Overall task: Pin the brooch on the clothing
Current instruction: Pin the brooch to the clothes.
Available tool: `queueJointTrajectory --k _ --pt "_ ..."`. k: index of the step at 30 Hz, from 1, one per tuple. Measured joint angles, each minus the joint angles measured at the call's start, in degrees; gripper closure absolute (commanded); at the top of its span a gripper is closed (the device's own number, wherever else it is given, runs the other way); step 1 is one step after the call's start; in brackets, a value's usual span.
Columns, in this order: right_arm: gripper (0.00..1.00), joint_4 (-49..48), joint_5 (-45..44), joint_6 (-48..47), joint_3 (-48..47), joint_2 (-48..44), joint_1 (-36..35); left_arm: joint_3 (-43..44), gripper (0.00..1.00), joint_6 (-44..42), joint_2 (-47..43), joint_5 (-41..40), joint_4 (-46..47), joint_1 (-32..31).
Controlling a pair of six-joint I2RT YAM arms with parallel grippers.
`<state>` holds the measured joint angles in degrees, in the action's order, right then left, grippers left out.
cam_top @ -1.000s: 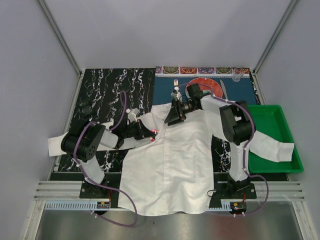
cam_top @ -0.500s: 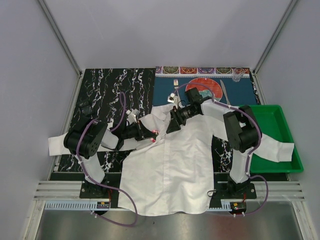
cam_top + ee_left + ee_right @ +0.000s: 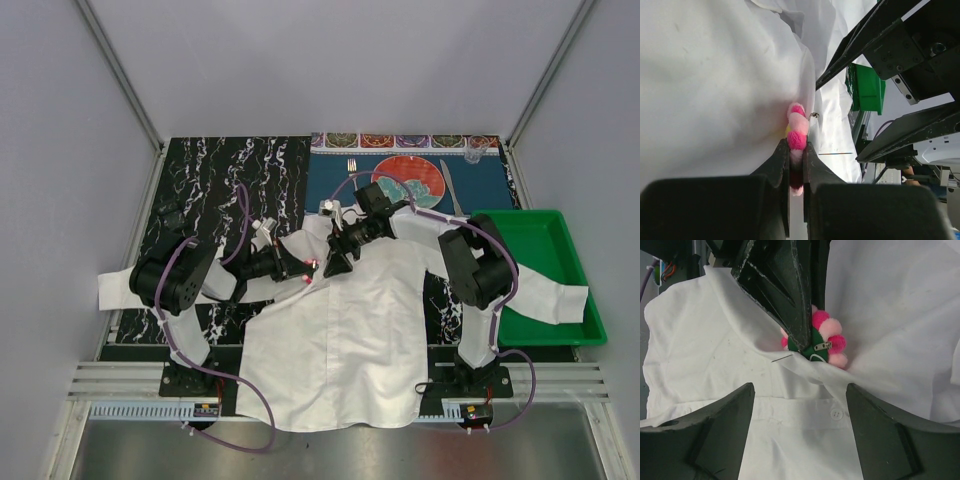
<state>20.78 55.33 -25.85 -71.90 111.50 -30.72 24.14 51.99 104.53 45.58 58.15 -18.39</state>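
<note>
Brooch (image 3: 796, 131) clamped in left fingers (image 3: 777, 170) against shirt (image 3: 715, 75) fold edge; right fingers (image 3: 725, 435) apart, just beside.

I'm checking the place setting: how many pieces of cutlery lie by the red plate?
2: in the top view, a fork left of the plate and a knife right of it. The right arm covers part of the plate, so more may be hidden.
</note>
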Motion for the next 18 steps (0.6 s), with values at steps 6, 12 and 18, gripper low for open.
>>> queueJointTrajectory --k 6,12,18 --pt "0.22 -3.43 0.33 2.97 0.04 0.0 -0.59 -0.7 1.0 1.33 0.0 0.83 2.25 0.04" --pt "0.22 -6.45 1.36 6.25 1.14 0.0 -0.96 -1.16 1.0 2.73 0.0 1.27 4.11 0.13" --pt "0.24 -8.02 1.79 7.78 1.81 0.13 -1.03 -1.31 1.0 3.52 0.0 1.62 4.7 0.13"
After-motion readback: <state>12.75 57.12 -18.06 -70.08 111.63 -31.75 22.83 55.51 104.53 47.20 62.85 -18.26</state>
